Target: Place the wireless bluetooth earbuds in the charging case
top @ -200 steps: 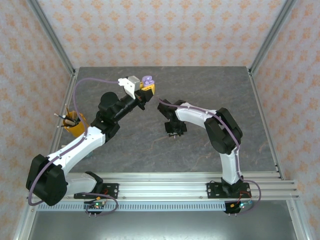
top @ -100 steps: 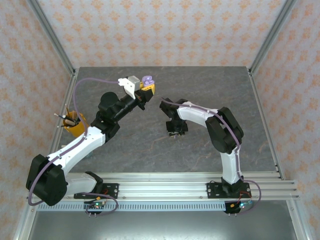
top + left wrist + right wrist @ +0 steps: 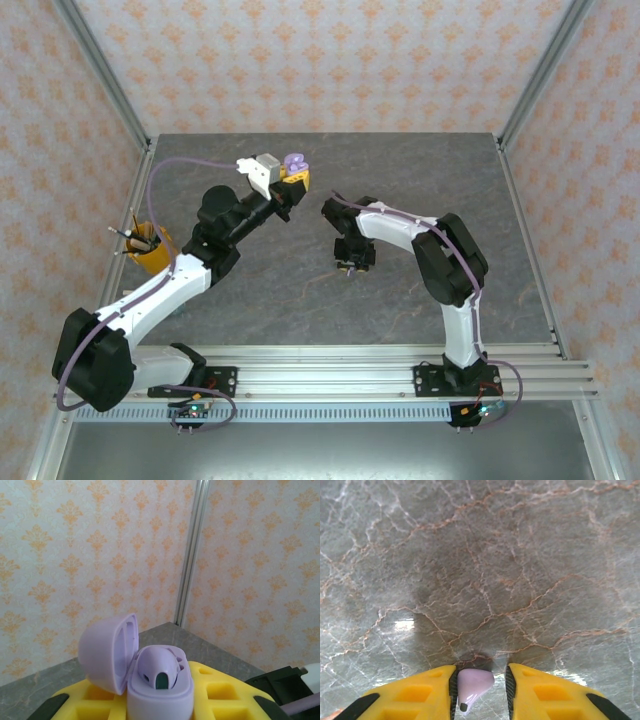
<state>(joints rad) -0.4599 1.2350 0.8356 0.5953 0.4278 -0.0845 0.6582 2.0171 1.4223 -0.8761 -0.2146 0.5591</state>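
- The loose earbud, pale purple, lies between the pads of the right claw, low over the tabletop. In the top view that is just toward 5 o'clock from the middle of the tabletop.
- It looks very light, hard-shelled and glossy, so I judge it apt to slip or twist in a pinch. Its rounded body offers the broadest faces to grip, and the thin stem is best left free to enter its socket.
- The right claw stands apart around the loose earbud. The pad at 9 o'clock touches it and a gap shows at the 3 o'clock side, so it does not look clamped.
- The charging case is held up off the tabletop, toward 11 o'clock from the right claw in the top view. Its lid is swung open toward 9 o'clock in the left wrist view.
- A seated earbud of the same purple is already in the case.
- The case is a smooth, rigid plastic shell and probably light. Its hinge looks like the weak part, so it is best gripped by the base.
- The left claw is clamped on that base from both sides.
- No brand, label or writing can be read on the earbuds, the case or the claws.
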